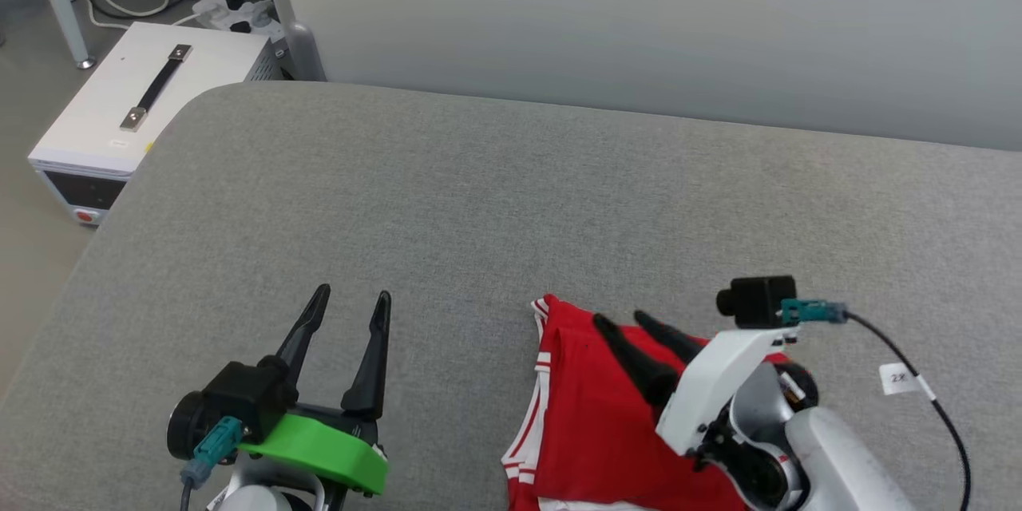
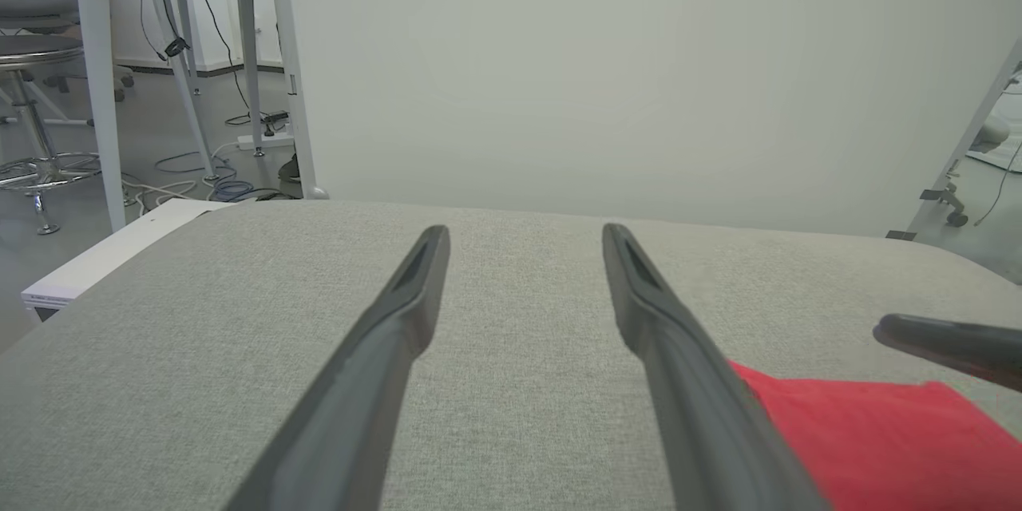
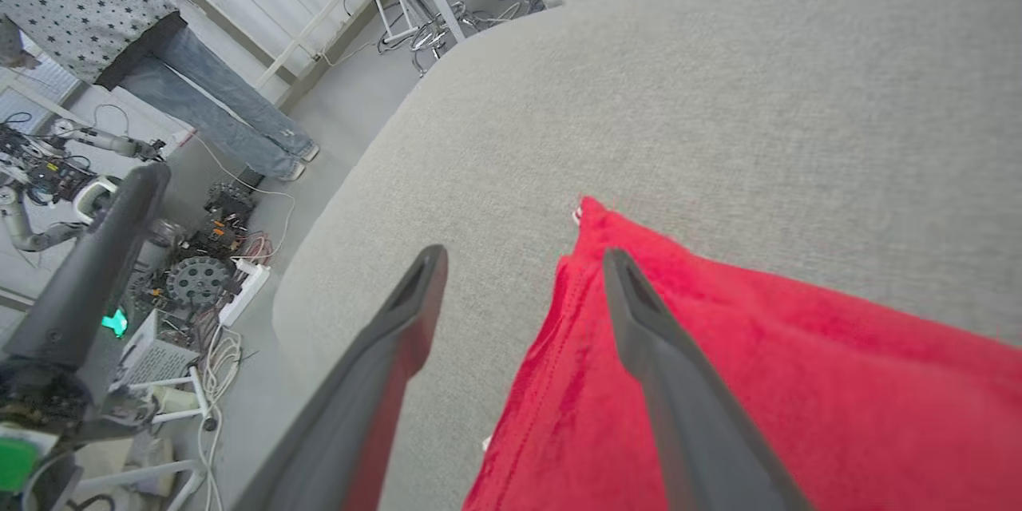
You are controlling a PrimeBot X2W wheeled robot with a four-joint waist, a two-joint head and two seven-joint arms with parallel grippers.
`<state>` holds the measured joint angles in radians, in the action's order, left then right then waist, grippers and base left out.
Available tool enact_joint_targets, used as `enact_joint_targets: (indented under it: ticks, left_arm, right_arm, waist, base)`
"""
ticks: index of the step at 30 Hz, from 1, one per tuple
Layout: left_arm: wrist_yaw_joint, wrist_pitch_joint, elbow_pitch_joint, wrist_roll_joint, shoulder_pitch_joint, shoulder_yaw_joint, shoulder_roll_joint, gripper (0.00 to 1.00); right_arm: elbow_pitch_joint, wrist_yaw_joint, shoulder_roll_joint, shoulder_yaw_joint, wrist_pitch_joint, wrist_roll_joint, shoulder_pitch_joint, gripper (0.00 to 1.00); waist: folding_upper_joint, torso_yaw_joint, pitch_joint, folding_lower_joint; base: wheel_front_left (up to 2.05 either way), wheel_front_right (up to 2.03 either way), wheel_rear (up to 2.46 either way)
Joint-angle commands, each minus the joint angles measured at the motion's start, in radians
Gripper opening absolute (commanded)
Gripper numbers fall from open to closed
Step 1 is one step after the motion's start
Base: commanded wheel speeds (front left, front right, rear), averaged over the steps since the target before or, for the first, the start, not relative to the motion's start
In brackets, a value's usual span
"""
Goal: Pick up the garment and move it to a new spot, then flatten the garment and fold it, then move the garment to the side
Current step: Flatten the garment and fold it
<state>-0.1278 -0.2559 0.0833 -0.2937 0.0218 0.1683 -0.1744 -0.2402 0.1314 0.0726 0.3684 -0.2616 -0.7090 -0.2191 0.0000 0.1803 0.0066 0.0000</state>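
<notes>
The garment [image 1: 591, 423], a red jersey with red-white striped trim, lies folded on the grey table [image 1: 495, 200] near its front edge, right of centre. Its lettering and number are hidden. My right gripper [image 1: 621, 320] hovers open over the garment's far left part, fingers pointing up-left. In the right wrist view the right gripper [image 3: 523, 257] straddles the garment's [image 3: 758, 367] left edge with nothing pinched. My left gripper [image 1: 353, 296] stands open over bare table to the garment's left. In the left wrist view the left gripper [image 2: 523, 233] is empty, the garment [image 2: 870, 439] at lower right.
A white box with a black handle [image 1: 136, 100] sits on the floor off the table's far left corner, with cables behind it. A pale wall [image 1: 639, 24] backs the table. A person in jeans [image 3: 200, 96] stands beyond the table's left end, near stools and equipment.
</notes>
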Motion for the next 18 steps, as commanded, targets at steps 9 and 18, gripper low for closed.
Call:
enact_joint_targets:
  ticks: [9, 18]
  left_arm:
    - [-0.003, -0.006, -0.01, -0.012, -0.001, -0.005, 0.01, 1.0]
    - [-0.003, -0.006, -0.021, -0.024, 0.011, 0.0, 0.024, 1.0]
  right_arm:
    - [0.179, -0.001, 0.18, -0.124, 0.01, 0.266, -0.027, 1.0]
    - [0.313, -0.001, 0.272, -0.287, 0.177, 0.436, 0.089, 1.0]
  waist:
    - [0.0, -0.079, -0.004, 0.0]
    - [0.0, -0.114, 0.024, 0.0]
  base:
    - [0.0, 0.0, 0.0]
    - [0.0, 0.0, 0.0]
